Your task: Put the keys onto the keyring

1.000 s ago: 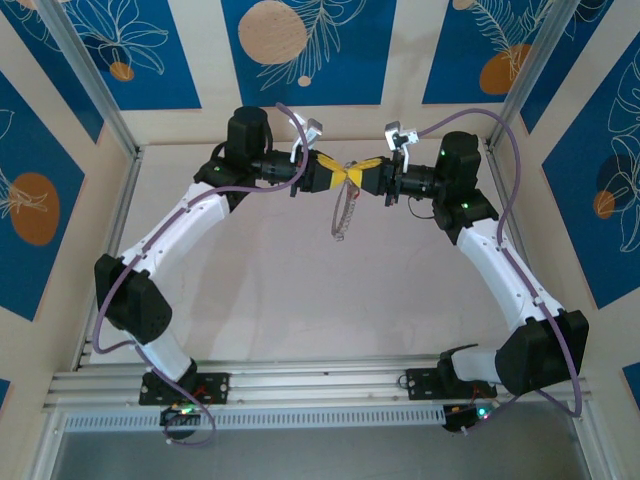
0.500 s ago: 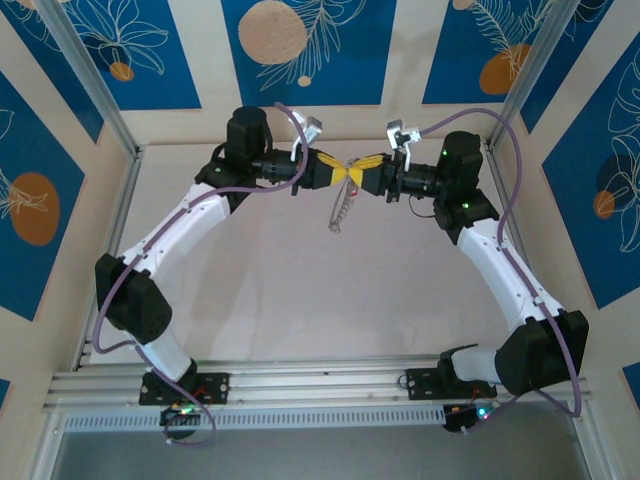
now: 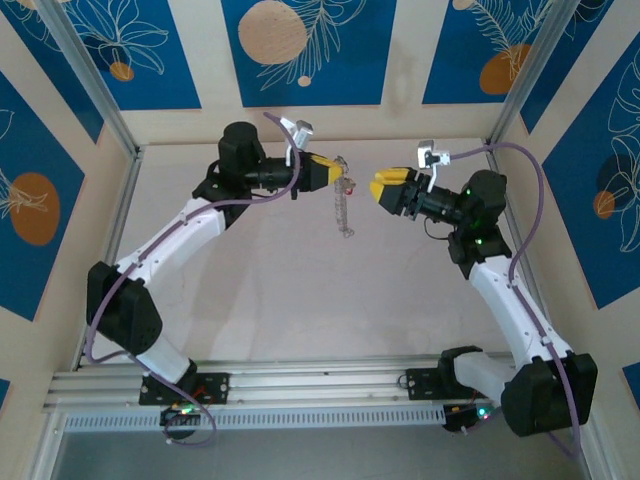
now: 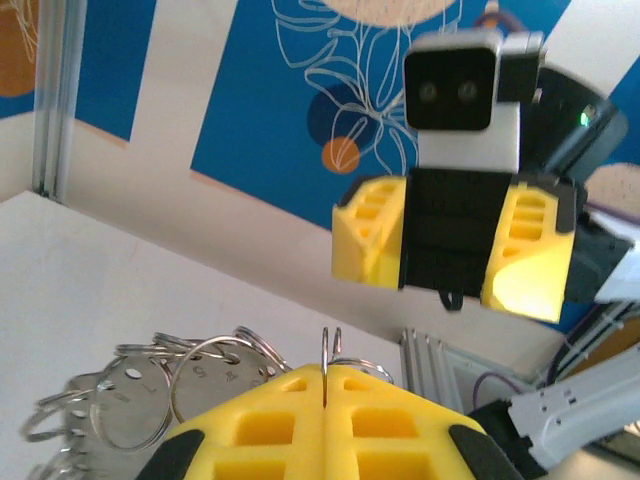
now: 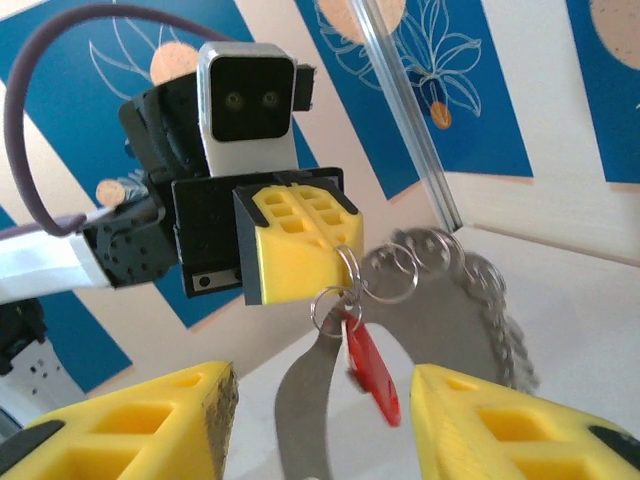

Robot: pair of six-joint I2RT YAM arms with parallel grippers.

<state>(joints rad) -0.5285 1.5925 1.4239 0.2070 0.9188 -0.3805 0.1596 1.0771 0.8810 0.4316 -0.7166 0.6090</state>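
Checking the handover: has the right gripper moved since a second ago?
Yes. The right gripper has backed off rightward, leaving the keyring hanging from the left gripper.

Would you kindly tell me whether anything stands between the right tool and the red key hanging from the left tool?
Nothing visible does. The right tool is open and faces the left tool across open air. The red key hangs unobstructed ahead of it, beside the keyring the left tool pinches.

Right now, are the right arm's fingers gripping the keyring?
No, the right fingers stand open and clear of it, while the keyring hangs from the shut left fingers.
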